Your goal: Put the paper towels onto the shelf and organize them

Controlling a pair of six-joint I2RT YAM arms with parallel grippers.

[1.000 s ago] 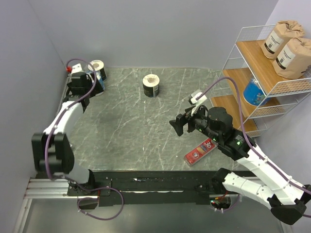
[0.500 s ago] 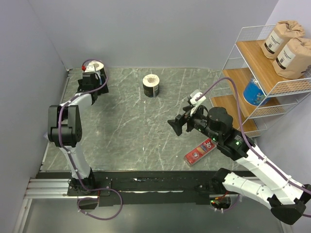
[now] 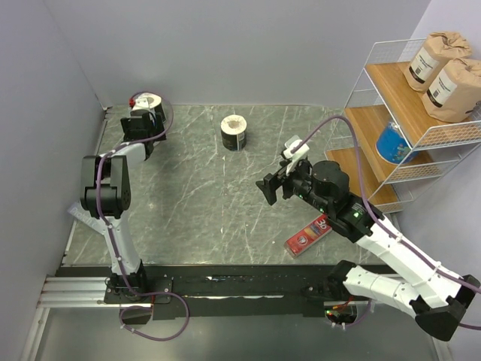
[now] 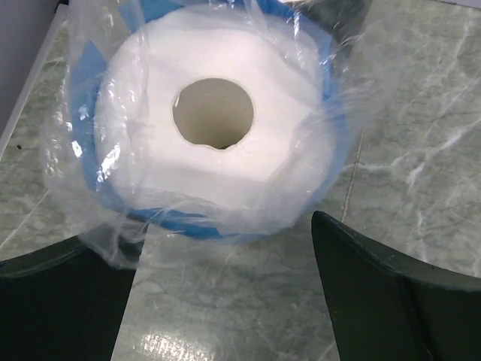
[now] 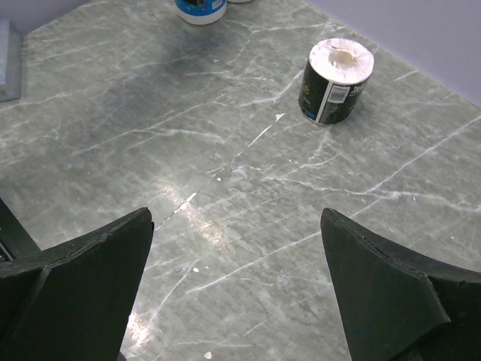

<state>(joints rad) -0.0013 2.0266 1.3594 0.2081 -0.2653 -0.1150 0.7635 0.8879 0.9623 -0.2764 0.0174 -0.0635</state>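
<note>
Blue roll (image 4: 218, 128) is tucked at far-left corner, faced by spread left gripper (image 4: 218, 244); right gripper (image 5: 234, 218) is held agape over open marble (image 5: 150, 113).

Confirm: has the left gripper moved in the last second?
Yes. In the top view the left gripper came down to the blue-wrapped roll, which stayed in the far-left corner.
</note>
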